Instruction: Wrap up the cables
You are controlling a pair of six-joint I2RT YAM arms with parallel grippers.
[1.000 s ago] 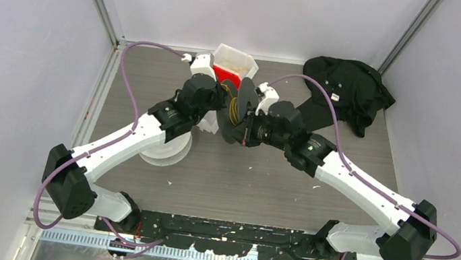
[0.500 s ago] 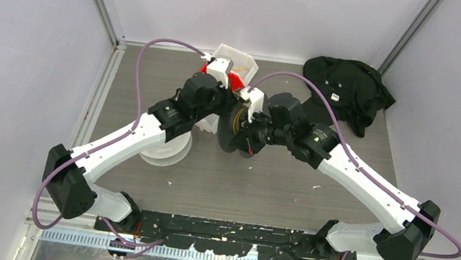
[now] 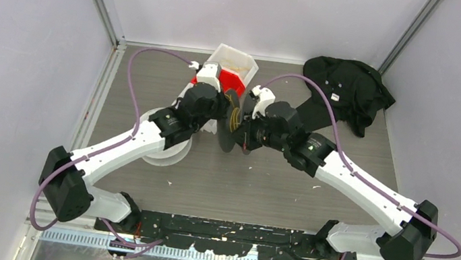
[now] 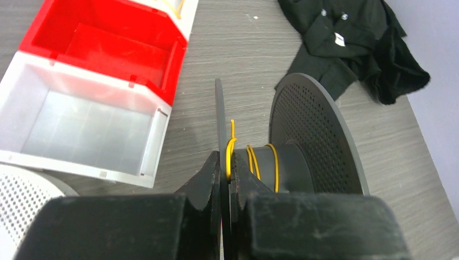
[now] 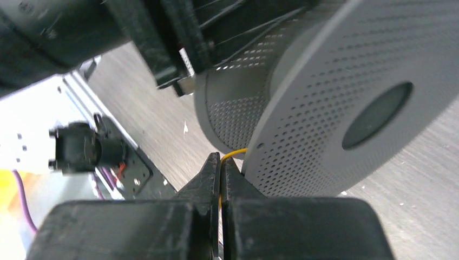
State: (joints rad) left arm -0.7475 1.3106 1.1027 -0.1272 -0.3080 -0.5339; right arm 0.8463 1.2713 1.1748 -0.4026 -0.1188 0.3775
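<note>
1. Your left gripper (image 4: 222,184) is clamped on the thin near flange of the black perforated plastic spool (image 4: 319,135), with one finger on each face of the disc
2. The spool stands on edge between your two grippers, over the middle of the grey wood-grain table (image 3: 260,188), nearer its far edge than its near one
3. The thin yellow-orange cable (image 4: 252,160) makes a few turns round the spool's hub, and one strand rises along the inside of the flange you are clamping
4. Your right gripper (image 5: 219,179) has its fingers pressed together, pinching a strand of the cable just beside the rim of a flange
5. A red plastic bin (image 4: 103,43) and a translucent white plastic bin (image 4: 81,130) sit touching each other, toward the far edge of the table
6. A crumpled black garment (image 3: 350,85) lies in the far right corner
7. A white perforated disc (image 3: 167,152) lies on the table under your left forearm
</note>
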